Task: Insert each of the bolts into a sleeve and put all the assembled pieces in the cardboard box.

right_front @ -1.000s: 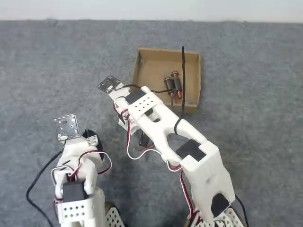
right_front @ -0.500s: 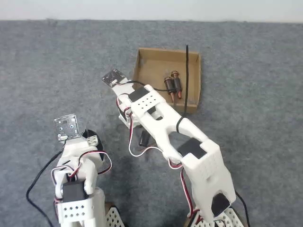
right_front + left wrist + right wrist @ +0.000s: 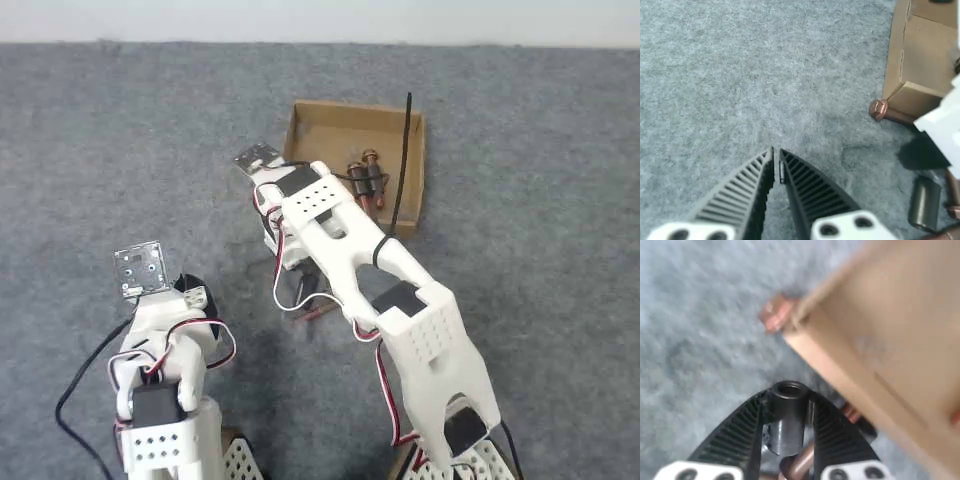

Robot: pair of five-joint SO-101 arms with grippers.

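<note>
- Black ribbed fingers (image 3: 747,430) of your right claw (image 3: 788,399) are clamped on 1 dark sleeve (image 3: 786,415), whose open end faces the wrist camera.
- At the sleeve's near end you can see a copper piece (image 3: 797,465); whether it sits inside the sleeve cannot be told.
- Just past that claw is a corner of the cardboard box (image 3: 880,340), and the head of 1 loose bolt (image 3: 774,314) pokes out beside that corner.
- Your left claw (image 3: 776,152) is closed down to a thin slit and grips nothing; it hangs over grey carpet (image 3: 740,75).
- In your left wrist view, the loose bolt lies on the carpet touching the foot of the box wall.
- A second sleeve (image 3: 925,202) lies on the carpet, apart from the box.
- In the high view, 2 assembled pieces (image 3: 365,180) lie side by side inside the box.
- Your right arm (image 3: 340,250) stretches up to the box's near-left corner, while your left arm (image 3: 165,350) sits well apart from the box, toward the table's near edge.
</note>
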